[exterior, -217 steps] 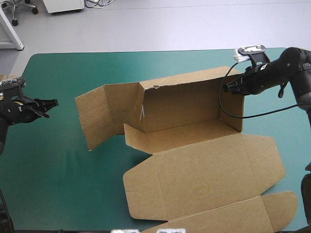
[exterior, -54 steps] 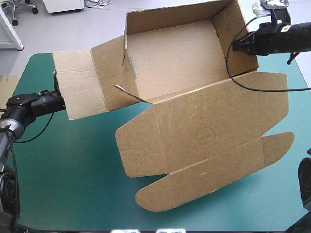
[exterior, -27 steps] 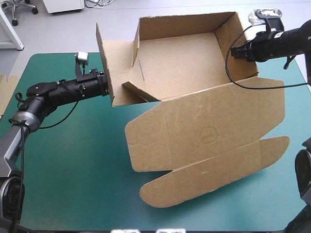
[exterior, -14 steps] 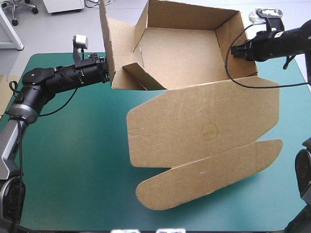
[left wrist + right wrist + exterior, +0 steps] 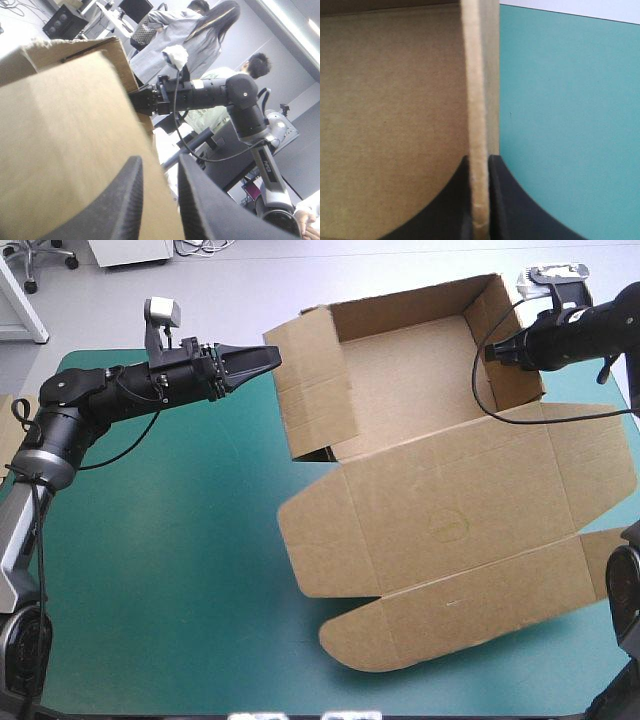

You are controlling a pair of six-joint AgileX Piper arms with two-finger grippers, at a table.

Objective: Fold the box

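The brown box [image 5: 440, 520] hangs tilted above the teal-green table [image 5: 150, 570], its tray part with raised walls at the back and its lid panel and rounded flap [image 5: 470, 610] spread toward the front. My right gripper [image 5: 490, 352] is shut on the tray's right end wall, whose edge [image 5: 479, 150] stands between the black fingers. My left gripper [image 5: 276, 356] reaches in from the left to the outer edge of the left end flap [image 5: 315, 390]. Its fingers [image 5: 130, 200] are all but shut, with the flap's edge [image 5: 75, 125] not yet between them.
A strip of more brown board [image 5: 8, 410] shows at the table's left edge. Bare teal-green cover lies left of and in front of the box.
The box has shifted right and risen higher, and its left end flap has swung inward. My left gripper followed it to the right. The right gripper keeps its hold on the end wall.
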